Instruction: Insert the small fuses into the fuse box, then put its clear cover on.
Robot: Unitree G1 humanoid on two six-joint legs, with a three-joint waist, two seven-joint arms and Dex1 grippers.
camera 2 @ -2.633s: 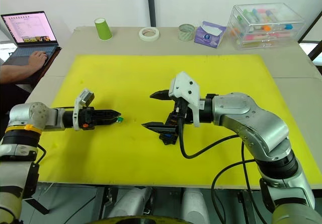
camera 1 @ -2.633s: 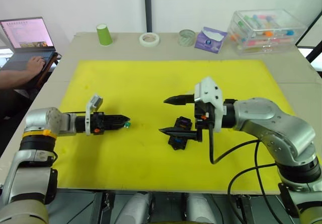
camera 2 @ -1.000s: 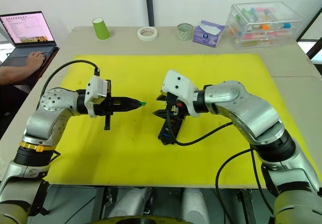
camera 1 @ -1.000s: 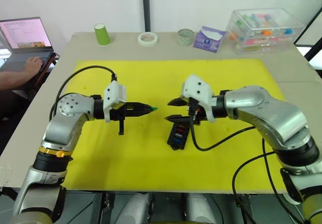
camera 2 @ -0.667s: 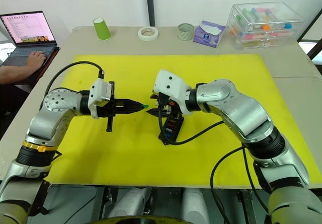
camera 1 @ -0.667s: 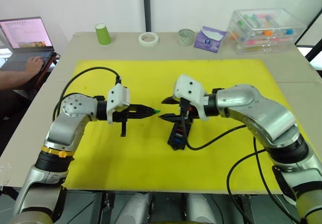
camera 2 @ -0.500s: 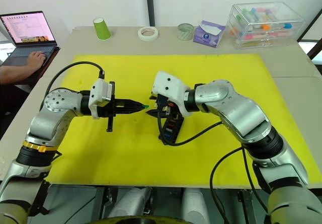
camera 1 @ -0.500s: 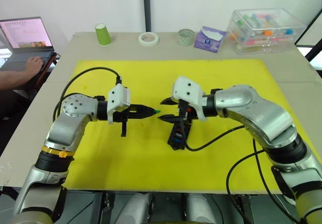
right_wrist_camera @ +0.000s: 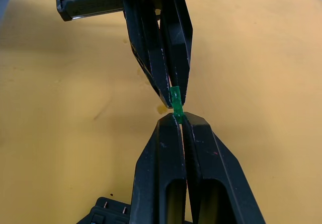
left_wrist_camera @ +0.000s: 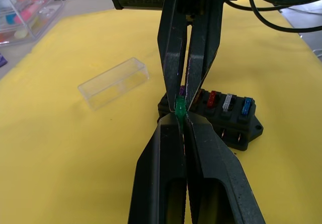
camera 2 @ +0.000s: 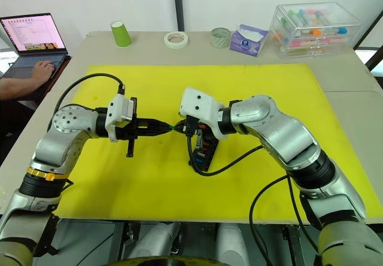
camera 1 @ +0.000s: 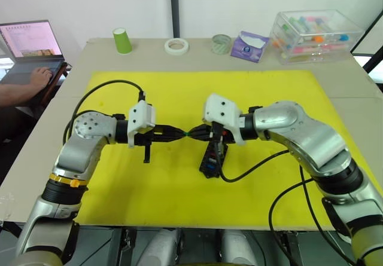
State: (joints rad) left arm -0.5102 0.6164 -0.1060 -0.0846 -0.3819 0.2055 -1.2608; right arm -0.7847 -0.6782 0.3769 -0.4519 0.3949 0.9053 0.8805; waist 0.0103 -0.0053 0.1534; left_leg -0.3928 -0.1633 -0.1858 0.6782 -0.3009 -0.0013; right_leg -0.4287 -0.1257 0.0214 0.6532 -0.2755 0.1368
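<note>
Green fuse (right_wrist_camera: 175, 100), formerly in the left jaws (left_wrist_camera: 179, 114) alone, is now pinched by the right jaws (right_wrist_camera: 178, 117) too.

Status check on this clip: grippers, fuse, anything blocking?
Left gripper and right gripper both pinch the green fuse, tip to tip, mid-handover above the mat. Fuse box part-filled; clear cover lies off beside it. Nothing blocking.

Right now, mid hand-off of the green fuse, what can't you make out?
- Fuse box: its slots are partly behind both hands in the left wrist view; empty slots can't be counted.
- Green fuse: too small in the head views; whether the right hand grips firmly is unclear.
- Clear cover: hidden behind the right arm in the head views.
</note>
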